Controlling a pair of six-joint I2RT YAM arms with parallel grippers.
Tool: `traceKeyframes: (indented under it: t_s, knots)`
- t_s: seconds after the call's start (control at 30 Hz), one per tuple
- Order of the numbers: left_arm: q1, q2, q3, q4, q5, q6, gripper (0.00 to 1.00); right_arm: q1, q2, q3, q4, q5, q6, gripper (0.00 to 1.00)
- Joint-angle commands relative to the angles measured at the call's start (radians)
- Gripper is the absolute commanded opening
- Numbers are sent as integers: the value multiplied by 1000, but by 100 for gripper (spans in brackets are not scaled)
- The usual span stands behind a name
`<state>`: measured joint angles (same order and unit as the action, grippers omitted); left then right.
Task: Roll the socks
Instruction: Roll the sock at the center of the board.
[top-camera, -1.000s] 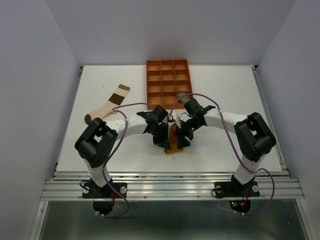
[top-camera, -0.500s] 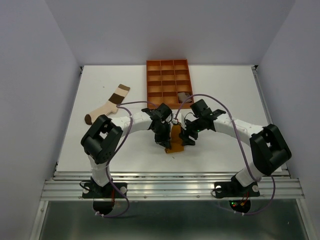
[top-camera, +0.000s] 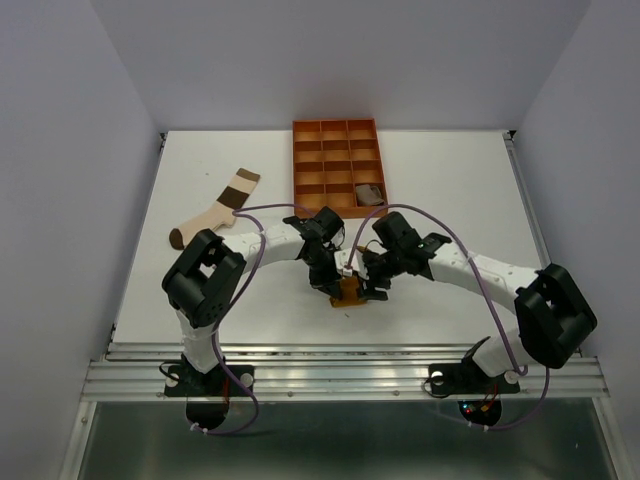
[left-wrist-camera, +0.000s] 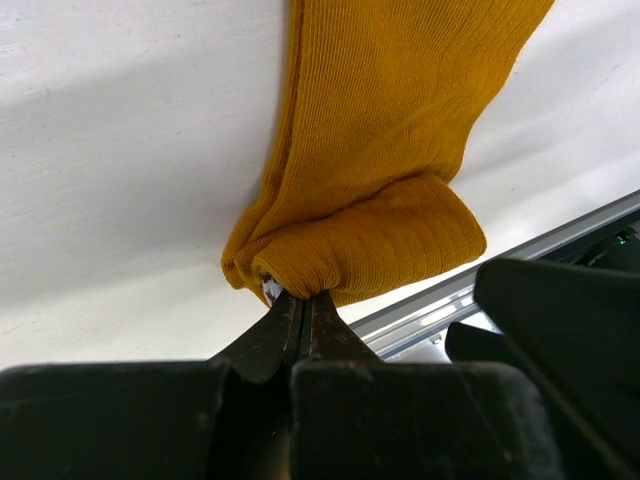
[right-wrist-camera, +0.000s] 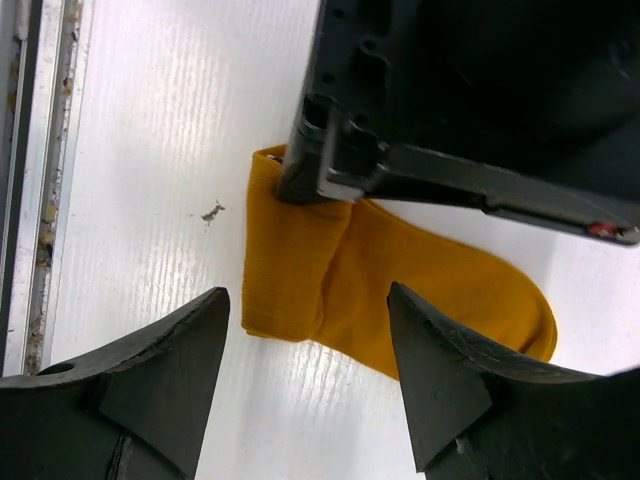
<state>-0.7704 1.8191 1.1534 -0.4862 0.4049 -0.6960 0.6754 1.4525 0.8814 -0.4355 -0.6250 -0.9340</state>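
the mustard sock (top-camera: 350, 291) lies close to the table's (top-camera: 450, 180) front edge at 6 o'clock, its near end folded over on itself. the left gripper (left-wrist-camera: 300, 300) is pinched tight on that fold, with fabric between its closed fingers. the right gripper (right-wrist-camera: 305, 300) stands over the sock, fingers spread wide and holding nothing. the orange tray (top-camera: 335, 124) sits at 12 o'clock, with the taupe sock (top-camera: 368, 192) in a right-column compartment. the colour-blocked sock (top-camera: 215, 210) lies at 10 o'clock, well apart. the widest stretch of table runs out to the 3 o'clock edge.
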Motion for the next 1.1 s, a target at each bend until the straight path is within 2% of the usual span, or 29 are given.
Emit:
traceKeyframes:
  t_s: [0.0, 0.23, 0.6, 1.07]
  knots:
    - [2, 2, 11, -37, -6, -2, 0, 41, -37, -9, -6, 31, -68, 70]
    - [2, 6, -23, -18, 15, -10, 0, 104, -64, -84, -82, 80, -154, 69]
    - [2, 6, -18, -22, 26, -16, 0, 122, -53, -128, 1, 133, -180, 68]
    - [2, -10, -87, 95, 161, -30, 0, 122, 32, -145, 139, 159, -163, 63]
